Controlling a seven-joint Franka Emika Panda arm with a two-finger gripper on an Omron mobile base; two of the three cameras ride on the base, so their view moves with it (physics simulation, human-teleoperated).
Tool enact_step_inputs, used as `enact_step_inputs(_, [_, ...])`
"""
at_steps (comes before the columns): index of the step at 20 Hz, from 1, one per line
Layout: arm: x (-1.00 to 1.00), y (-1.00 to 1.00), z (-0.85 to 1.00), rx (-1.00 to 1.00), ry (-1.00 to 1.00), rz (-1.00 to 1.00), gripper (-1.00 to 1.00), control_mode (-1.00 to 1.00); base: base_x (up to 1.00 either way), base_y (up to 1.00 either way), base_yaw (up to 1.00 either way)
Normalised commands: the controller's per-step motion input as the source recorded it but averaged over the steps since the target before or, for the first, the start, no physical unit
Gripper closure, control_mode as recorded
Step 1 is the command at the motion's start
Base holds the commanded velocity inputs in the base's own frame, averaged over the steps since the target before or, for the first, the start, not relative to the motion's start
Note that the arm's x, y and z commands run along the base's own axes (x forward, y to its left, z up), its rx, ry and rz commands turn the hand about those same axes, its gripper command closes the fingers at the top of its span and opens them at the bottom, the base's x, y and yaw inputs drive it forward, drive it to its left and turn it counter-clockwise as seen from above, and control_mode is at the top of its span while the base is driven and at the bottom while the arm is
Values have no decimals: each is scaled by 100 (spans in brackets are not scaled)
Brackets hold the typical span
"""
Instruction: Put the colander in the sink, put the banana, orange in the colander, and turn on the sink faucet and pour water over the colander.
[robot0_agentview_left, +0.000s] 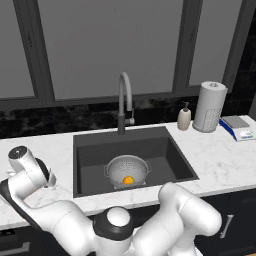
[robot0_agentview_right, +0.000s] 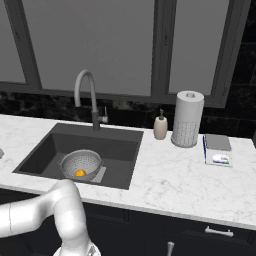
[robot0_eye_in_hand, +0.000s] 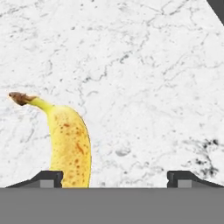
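Note:
The silver colander (robot0_agentview_left: 127, 169) (robot0_agentview_right: 80, 163) stands upright in the dark sink (robot0_agentview_left: 90, 150) (robot0_agentview_right: 50, 145), and the orange (robot0_agentview_left: 128, 180) (robot0_agentview_right: 80, 173) lies inside it. The grey gooseneck faucet (robot0_agentview_left: 124, 100) (robot0_agentview_right: 86, 95) rises behind the basin, with no water showing. In the hand view the yellow, brown-spotted banana (robot0_eye_in_hand: 70, 146) lies on white marble. My gripper (robot0_eye_in_hand: 119, 178) is open right above it. The banana's lower part sits between the fingers, close to the left fingertip (robot0_eye_in_hand: 50, 177) and well apart from the right one. My arm reaches low over the counter left of the sink.
On the counter right of the sink stand a soap bottle (robot0_agentview_left: 184, 118) (robot0_agentview_right: 160, 127), a white paper-towel roll (robot0_agentview_left: 209, 107) (robot0_agentview_right: 187, 119) and a flat kitchen scale (robot0_agentview_left: 237, 127) (robot0_agentview_right: 217, 149). A dark backsplash and windows run behind. The sink's corner shows at the top right of the hand view.

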Motion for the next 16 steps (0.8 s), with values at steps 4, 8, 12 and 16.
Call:
enact_step_inputs(4, [31, 26, 0, 13, 0, 0, -100, -100, 0, 0, 0])
enact_step_inputs(8, [24, 31, -3, 13, 5, 0, -100, -100, 0, 0, 0])
enact_step_inputs(12, [18, 43, -7, 5, 16, 0, -100, -100, 0, 0, 0])
enact_step_inputs(16, [15, 47, -7, 0, 24, 0, -100, -100, 0, 0, 0])
